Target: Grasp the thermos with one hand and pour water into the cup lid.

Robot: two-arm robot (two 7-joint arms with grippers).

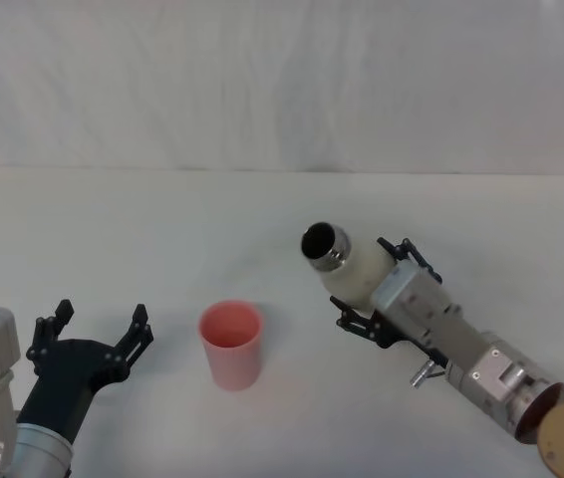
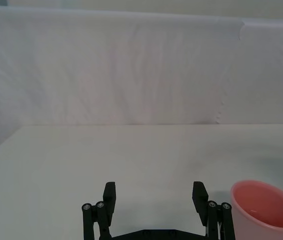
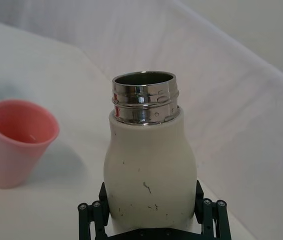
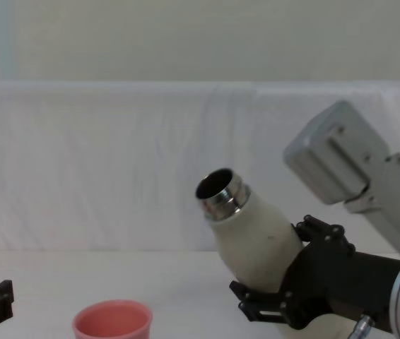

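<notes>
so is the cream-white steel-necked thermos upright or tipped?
Tipped. The cream-white steel-necked thermos, clamped in the right gripper, leans its open neck toward the salmon-pink cup lid.

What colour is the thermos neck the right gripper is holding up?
Shiny steel silver on the thermos, whose body is cream-white; clearest in the right wrist view.

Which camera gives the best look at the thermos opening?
The right wrist view: the thermos is close and centred in the right gripper, its steel neck sharp. Head and chest views show it tilted toward the cup lid, partly covered by the gripper.
</notes>
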